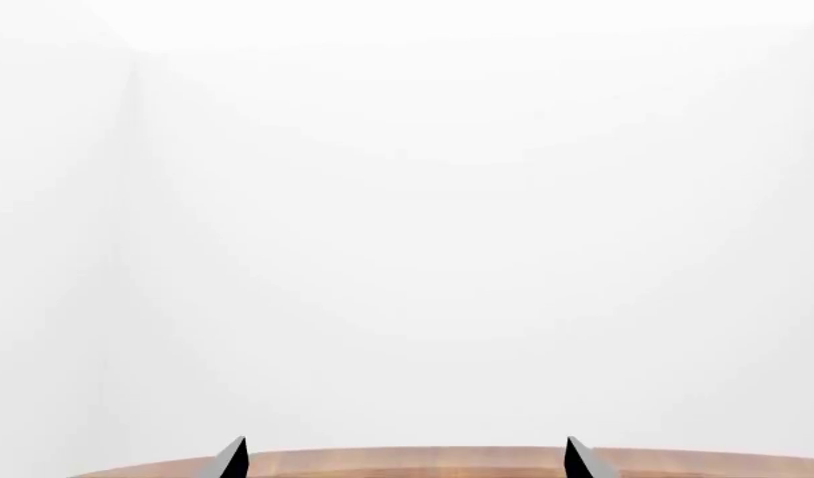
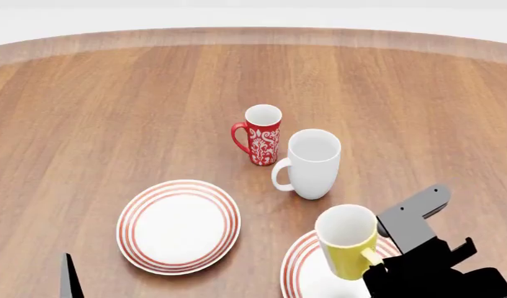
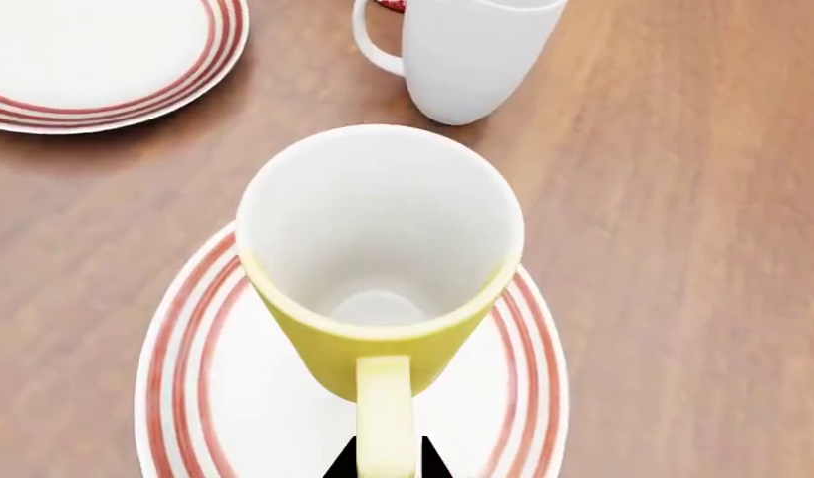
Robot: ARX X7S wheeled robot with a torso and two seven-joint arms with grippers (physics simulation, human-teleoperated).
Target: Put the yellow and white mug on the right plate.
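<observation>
The yellow and white mug [image 2: 347,242] is upright over the right plate [image 2: 299,268] at the near right; whether it touches the plate I cannot tell. In the right wrist view the mug [image 3: 380,269] shows its white inside, with the plate [image 3: 194,378] under it. My right gripper [image 3: 384,460] is shut on the mug's yellow handle; it also shows in the head view [image 2: 377,259]. My left gripper [image 1: 404,460] is open and empty, its fingertips [image 1: 231,460] above the table's near left part, facing a white wall.
A tall white mug [image 2: 309,164] and a red floral mug [image 2: 260,134] stand mid-table, just beyond the right plate. A second ringed plate [image 2: 179,226] lies at the near left. The wooden table [image 2: 112,112] stretches to a curved far edge.
</observation>
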